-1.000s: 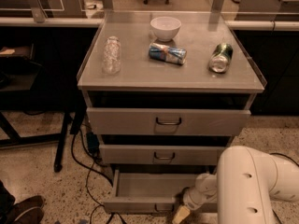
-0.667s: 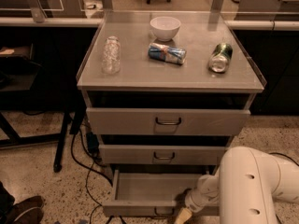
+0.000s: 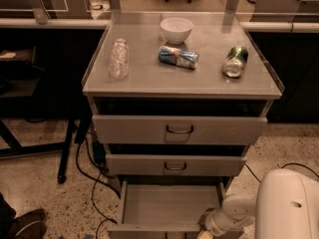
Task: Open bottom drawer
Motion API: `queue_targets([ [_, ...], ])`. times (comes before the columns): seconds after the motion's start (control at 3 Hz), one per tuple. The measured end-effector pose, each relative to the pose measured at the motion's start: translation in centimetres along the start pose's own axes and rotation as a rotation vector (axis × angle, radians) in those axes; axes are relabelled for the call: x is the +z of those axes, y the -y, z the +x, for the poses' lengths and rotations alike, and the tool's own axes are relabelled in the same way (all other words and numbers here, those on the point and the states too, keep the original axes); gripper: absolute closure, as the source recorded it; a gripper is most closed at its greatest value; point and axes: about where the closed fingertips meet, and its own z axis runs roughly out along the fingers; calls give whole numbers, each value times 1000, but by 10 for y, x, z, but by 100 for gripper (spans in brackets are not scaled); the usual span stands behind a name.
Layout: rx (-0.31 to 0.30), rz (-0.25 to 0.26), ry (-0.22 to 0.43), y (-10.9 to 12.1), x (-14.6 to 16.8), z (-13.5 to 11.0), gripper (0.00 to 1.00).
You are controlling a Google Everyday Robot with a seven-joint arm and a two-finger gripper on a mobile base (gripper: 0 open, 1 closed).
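On your cabinet top (image 3: 199, 83) you have a clear bottle (image 3: 118, 59) at the left, a white bowl (image 3: 176, 30) at the back, a blue can (image 3: 178, 57) on its side in the middle, and a green can (image 3: 235, 61) lying at the right. The gripper (image 3: 205, 231) sits low by the front right corner of the bottom drawer (image 3: 169, 203).

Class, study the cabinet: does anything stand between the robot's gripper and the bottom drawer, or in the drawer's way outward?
Nothing visible does. The gripper sits at the front panel of the bottom drawer, near its right end. The drawer is pulled out; the floor ahead of it lies outside the picture.
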Motion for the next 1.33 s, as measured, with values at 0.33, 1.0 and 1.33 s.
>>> queue_targets([
  [0.33,-9,-15,-18,-2,6,2,0],
  [1.0,5,-92,-32,-30,-12,35,0],
  [1.33,25,-125,-13,-56,-36,73,0],
])
